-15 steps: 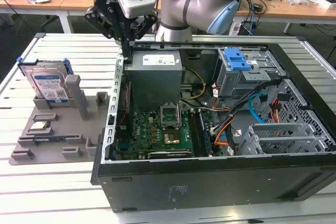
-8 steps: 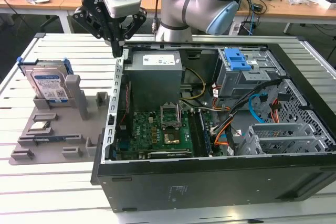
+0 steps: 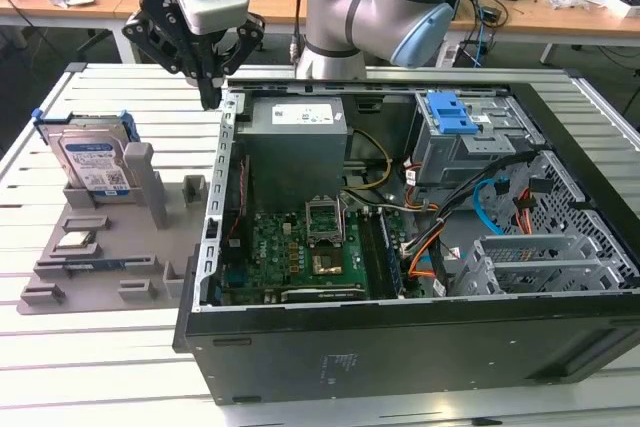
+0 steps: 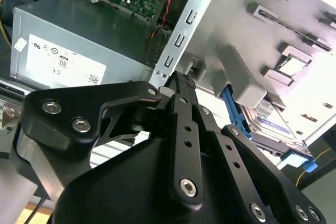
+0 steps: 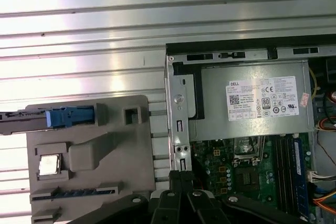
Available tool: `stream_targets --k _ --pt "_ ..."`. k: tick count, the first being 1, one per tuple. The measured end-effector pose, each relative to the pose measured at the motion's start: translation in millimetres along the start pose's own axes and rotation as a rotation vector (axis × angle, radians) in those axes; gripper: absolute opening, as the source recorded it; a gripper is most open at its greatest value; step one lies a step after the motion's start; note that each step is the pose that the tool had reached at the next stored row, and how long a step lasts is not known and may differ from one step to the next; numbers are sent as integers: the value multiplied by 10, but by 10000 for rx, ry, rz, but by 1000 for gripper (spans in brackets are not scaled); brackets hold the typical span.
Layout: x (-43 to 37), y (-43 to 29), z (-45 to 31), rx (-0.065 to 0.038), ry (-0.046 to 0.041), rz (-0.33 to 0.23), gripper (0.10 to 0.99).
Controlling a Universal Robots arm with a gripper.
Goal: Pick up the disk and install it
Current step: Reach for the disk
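**Disk untouched, hand empty beside the case**

From where I stand, the pick-up step is not yet under way. The disk (image 3: 92, 162) stands on edge in its slot on the grey tray (image 3: 100, 247), at the exterior view's left, well apart from the open computer case (image 3: 400, 347). The hand (image 3: 209, 97) hovers above the case wall that faces the tray, close to the power supply (image 3: 297, 117). Its fingers (image 4: 181, 129) are pinched together on nothing and touch nothing. I'd judge that a grasp calls for the hand to cross over the tray, spread wider than the disk is thick, and line up with its top edge inside the blue bracket (image 5: 68, 116).
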State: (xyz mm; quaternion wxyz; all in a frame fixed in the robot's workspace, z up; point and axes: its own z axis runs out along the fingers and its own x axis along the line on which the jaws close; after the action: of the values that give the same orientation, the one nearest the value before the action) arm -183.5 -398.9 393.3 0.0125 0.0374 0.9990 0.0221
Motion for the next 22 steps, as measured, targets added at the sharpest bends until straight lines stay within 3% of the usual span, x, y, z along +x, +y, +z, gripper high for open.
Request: stream_targets --k 22 --pt "480 -36 -13 0 0 1 106"
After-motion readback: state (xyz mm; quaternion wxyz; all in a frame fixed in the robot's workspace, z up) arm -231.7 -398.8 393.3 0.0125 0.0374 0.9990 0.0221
